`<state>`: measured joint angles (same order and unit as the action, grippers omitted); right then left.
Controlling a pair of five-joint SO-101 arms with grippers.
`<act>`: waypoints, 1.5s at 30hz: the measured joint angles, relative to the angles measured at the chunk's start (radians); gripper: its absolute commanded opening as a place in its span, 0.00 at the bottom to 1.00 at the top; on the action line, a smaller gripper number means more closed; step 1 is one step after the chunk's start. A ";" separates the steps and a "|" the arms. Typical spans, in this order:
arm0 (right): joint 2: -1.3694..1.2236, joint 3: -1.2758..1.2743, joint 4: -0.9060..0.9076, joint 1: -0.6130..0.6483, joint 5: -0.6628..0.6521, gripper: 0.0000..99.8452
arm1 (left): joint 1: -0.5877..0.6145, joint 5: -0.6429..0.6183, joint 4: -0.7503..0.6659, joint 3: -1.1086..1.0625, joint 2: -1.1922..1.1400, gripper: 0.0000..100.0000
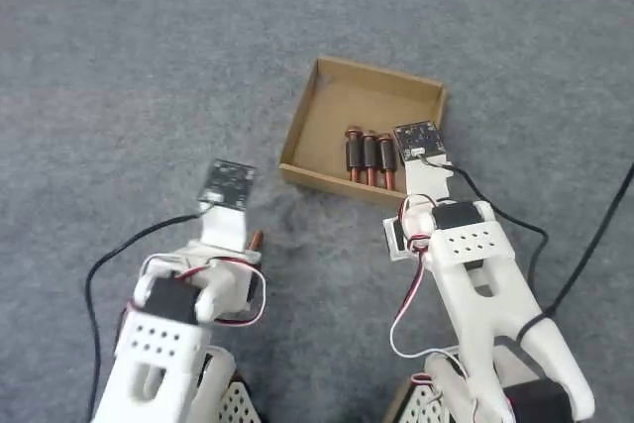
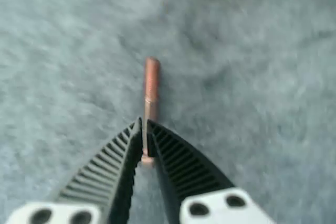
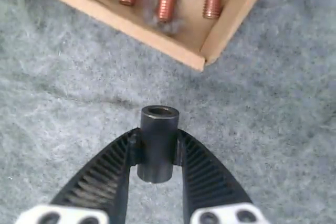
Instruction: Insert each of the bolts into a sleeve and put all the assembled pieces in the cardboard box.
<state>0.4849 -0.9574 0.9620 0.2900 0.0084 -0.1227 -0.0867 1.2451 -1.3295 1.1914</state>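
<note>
While assembled pieces [image 1: 369,158] lie in cardboard box [image 1: 322,177], one o'clock on bench [image 1: 149,76]: left end effector [image 2: 145,125] clamped on bolt [image 2: 151,90]; right end effector [image 3: 157,136] gripping sleeve [image 3: 158,153], five o'clock of box. We judge step: insertion. Next needs bolt tip aligned with sleeve bore.

Open grey carpet [image 1: 129,66] is stretching wide to the left of the cardboard box [image 1: 297,126] and beyond its far side, giving a gripper broad room there. A strip of carpet is also lying open between the two arms. The box's near wall is standing just beyond the sleeve [image 3: 159,121] that the right gripper [image 3: 157,137] is clamping, barring a level path inward. Inside, the assembled pieces [image 1: 369,158] are crowding the near side against that wall, while the far part of the box floor is lying bare. The bolt [image 2: 151,82] that the left gripper [image 2: 145,125] is pinching is pointing over open carpet, short of the box. Black cables [image 1: 149,231] are trailing beside both arms.
</note>
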 measured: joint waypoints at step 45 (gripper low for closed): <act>0.000 0.000 0.000 0.000 0.000 0.01 | -0.210 -0.187 -0.170 0.000 -0.262 0.01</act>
<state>0.4849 -0.9574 0.9620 0.2900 0.0084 -0.3330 -0.2739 1.0748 -1.3295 0.9291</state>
